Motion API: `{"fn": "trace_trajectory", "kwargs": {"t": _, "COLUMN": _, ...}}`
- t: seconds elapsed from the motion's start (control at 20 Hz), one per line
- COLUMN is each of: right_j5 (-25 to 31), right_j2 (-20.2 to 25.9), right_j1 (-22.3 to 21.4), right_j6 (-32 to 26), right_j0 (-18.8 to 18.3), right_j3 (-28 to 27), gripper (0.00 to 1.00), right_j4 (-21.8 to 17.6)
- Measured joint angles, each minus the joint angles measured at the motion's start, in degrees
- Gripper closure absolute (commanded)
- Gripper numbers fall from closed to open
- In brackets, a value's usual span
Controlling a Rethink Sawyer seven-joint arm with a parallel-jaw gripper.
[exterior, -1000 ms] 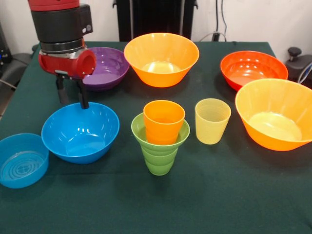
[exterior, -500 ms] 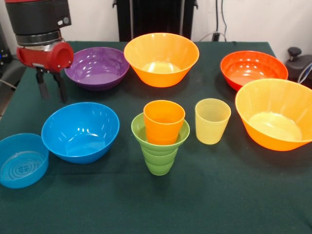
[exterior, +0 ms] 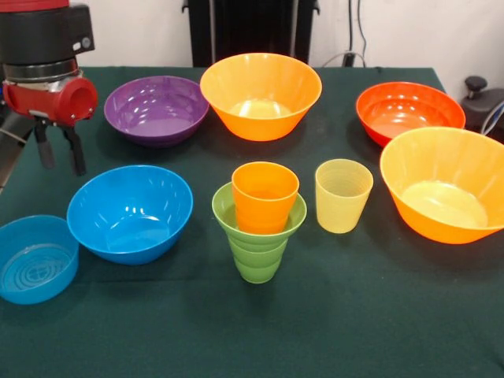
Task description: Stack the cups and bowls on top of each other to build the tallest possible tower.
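the gripper (exterior: 59,153) hangs at the table's left edge, above and to the left of the medium blue bowl (exterior: 130,213), its two dark fingers (exterior: 76,151) pointing down with a clear gap between them and nothing held. the tips hang well clear of the green tablecloth (exterior: 354,315). above the fingers sit the red wrist block (exterior: 49,100) and the black arm housing (exterior: 43,39).

the tower (exterior: 260,220) stands near the middle of the table: a green ribbed cup (exterior: 257,256) upright at the bottom, its rim flaring wide, and an orange cup (exterior: 265,195) nested upright inside it. just to its right, not touching, stands the pale yellow cup (exterior: 343,195).

the small translucent blue bowl (exterior: 35,260) sits at the left edge, just beside the medium blue bowl. the purple bowl (exterior: 156,109) lies behind them, to the right of the gripper. next to it is a big orange bowl (exterior: 260,94). the red-orange bowl (exterior: 409,112) sits at the far right, and the second big orange bowl (exterior: 445,185) sits in front of it, overlapping its rim from this view.
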Motion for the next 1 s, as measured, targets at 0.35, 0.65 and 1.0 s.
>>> {"fn": "trace_trajectory", "kwargs": {"t": 0.35, "right_j5": 0.1, "right_j2": 0.0, "right_j1": 3.5, "right_j6": 0.0, "right_j0": 0.0, "right_j3": -4.4, "gripper": 0.00, "right_j4": -2.6}}
{"fn": "trace_trajectory", "kwargs": {"t": 0.65, "right_j5": 1.2, "right_j2": 0.2, "right_j1": 6.2, "right_j6": 0.0, "right_j0": -0.3, "right_j3": -7.9, "gripper": 0.00, "right_j4": -3.5}}
{"fn": "trace_trajectory", "kwargs": {"t": 1.0, "right_j5": 1.3, "right_j2": 0.7, "right_j1": 7.8, "right_j6": 0.0, "right_j0": -1.7, "right_j3": -9.5, "gripper": 0.00, "right_j4": -3.7}}
